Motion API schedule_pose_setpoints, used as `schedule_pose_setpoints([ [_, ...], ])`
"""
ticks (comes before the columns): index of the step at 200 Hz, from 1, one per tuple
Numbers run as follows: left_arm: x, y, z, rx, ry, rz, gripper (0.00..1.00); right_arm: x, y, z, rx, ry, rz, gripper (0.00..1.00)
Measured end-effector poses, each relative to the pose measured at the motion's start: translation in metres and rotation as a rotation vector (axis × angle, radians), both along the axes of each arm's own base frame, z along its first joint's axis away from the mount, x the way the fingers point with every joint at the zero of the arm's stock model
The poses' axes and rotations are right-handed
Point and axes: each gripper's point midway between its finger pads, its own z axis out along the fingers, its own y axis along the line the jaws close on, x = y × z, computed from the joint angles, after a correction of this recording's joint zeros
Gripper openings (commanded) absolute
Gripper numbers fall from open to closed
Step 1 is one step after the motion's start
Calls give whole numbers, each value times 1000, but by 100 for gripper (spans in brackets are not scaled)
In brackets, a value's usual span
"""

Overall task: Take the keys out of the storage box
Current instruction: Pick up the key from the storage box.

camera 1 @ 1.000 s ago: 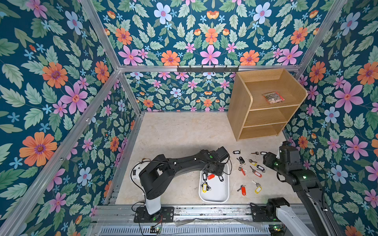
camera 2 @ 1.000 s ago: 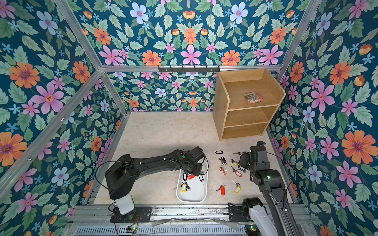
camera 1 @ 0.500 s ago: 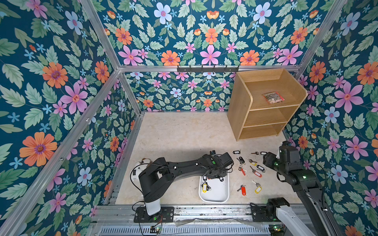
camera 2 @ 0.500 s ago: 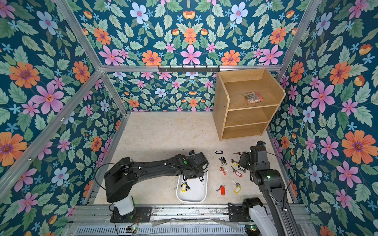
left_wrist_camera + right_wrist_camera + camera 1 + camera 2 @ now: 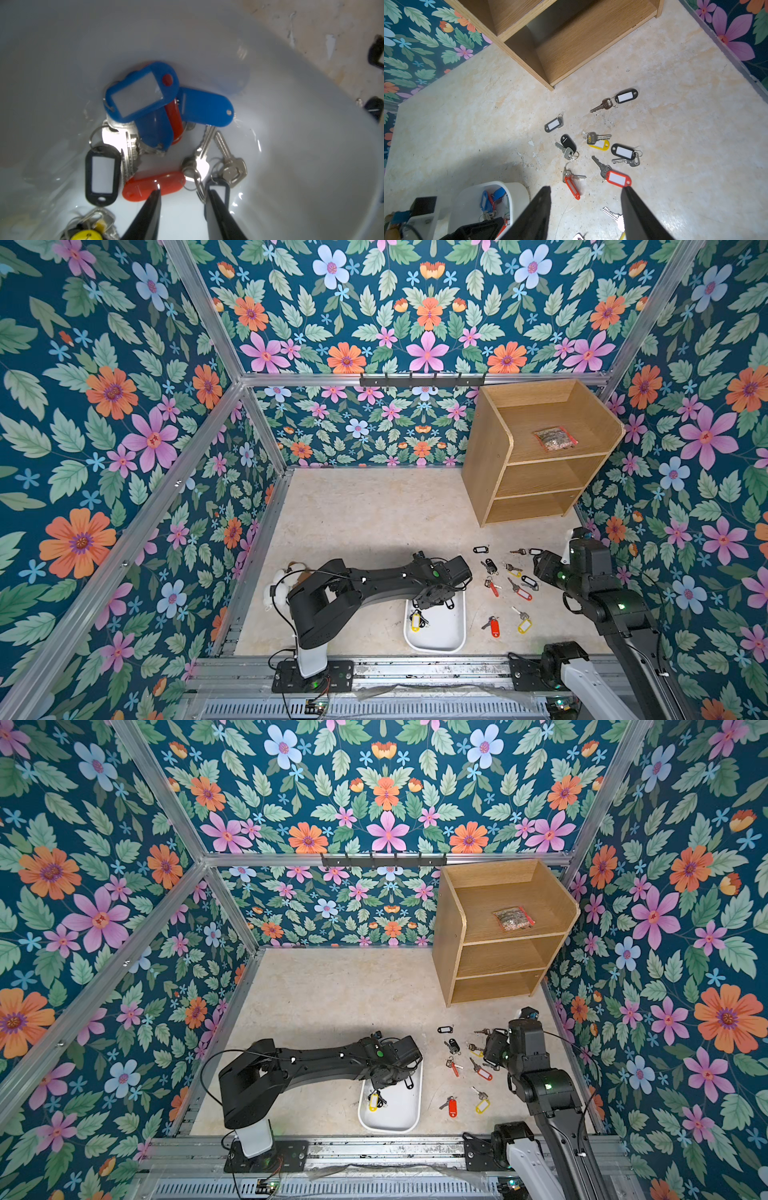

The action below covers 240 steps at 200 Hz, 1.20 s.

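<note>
The storage box (image 5: 434,649) is a shallow white tray at the table's front middle, seen in both top views (image 5: 388,1129). Keys with blue tags (image 5: 143,97), a red tag (image 5: 153,186) and a black tag (image 5: 102,174) lie heaped inside it, and a yellow-tagged bunch (image 5: 415,622) lies nearer the front. My left gripper (image 5: 184,192) is down in the box's far end, open, its fingertips either side of a key ring and gripping nothing. Several keys (image 5: 505,585) lie on the table right of the box. My right gripper (image 5: 585,188) hangs open above those keys (image 5: 591,149).
A wooden three-shelf unit (image 5: 536,456) stands at the back right with a clear red-edged packet (image 5: 555,438) on its top shelf. A black hook rail (image 5: 422,380) runs along the back wall. A white and brown soft thing (image 5: 286,576) lies by the left arm. Flowered walls close in on three sides.
My left gripper has sunk a little further into the box's far end, hiding the red tag that showed beside it. The right arm has not moved.
</note>
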Motion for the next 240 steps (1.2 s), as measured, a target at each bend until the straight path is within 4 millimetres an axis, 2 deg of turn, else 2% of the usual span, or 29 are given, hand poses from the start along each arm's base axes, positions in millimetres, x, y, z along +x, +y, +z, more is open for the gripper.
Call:
schedule_pose_setpoints([
  [92, 6, -14, -2, -6, 0, -6, 42, -1, 6, 1, 3, -3, 26, 59],
  [154, 7, -8, -6, 24, 8, -20, 38, -1, 7, 1, 3, -3, 33, 59],
  [172, 10, -6, -7, 32, 5, -27, 34, -1, 7, 1, 3, -3, 34, 59],
  [207, 11, -3, -11, 49, 6, -45, 16, -1, 8, 1, 3, -3, 35, 59],
  [240, 11, -4, -12, 55, 4, -59, 3, -1, 8, 1, 3, -3, 35, 59],
])
